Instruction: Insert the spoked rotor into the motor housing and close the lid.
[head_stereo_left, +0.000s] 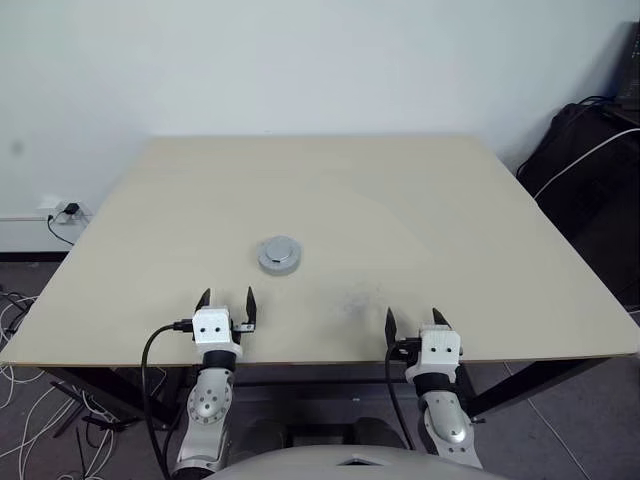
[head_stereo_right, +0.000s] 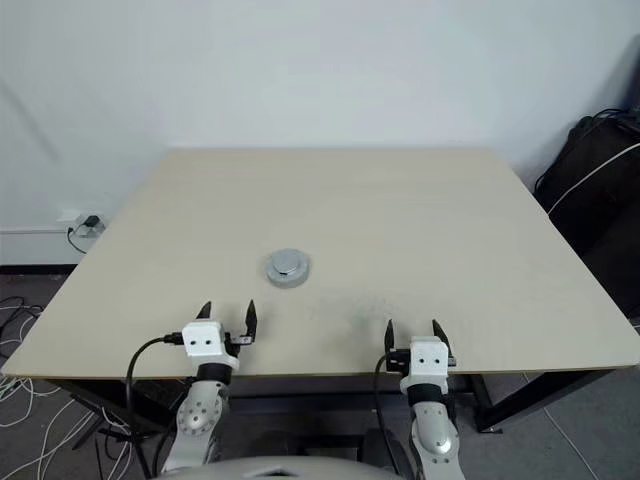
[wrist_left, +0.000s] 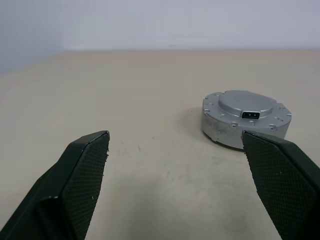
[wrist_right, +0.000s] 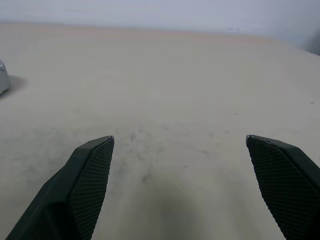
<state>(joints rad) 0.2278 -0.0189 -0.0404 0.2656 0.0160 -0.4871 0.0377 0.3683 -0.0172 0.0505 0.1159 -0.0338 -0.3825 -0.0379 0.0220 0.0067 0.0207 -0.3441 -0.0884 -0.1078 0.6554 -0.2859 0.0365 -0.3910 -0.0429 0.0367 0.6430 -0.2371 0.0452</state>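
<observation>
Left arm: silver jointed forearm, white block wrist with a black cable attached, ended by the left two-fingered black gripper. It is held level and pointed forward; the jaws are spread wide and nothing is held between them. The textured black fingers are seen parted in the left wrist view.

Right arm: same silver-and-white build, ended by the right two-fingered black gripper. It is likewise held level and forward, jaws spread wide, nothing gripped.

Silver arms, black-fingered hands

Each white wrist block carries two dark screws; a black cable loops off the left hand and right hand.
</observation>
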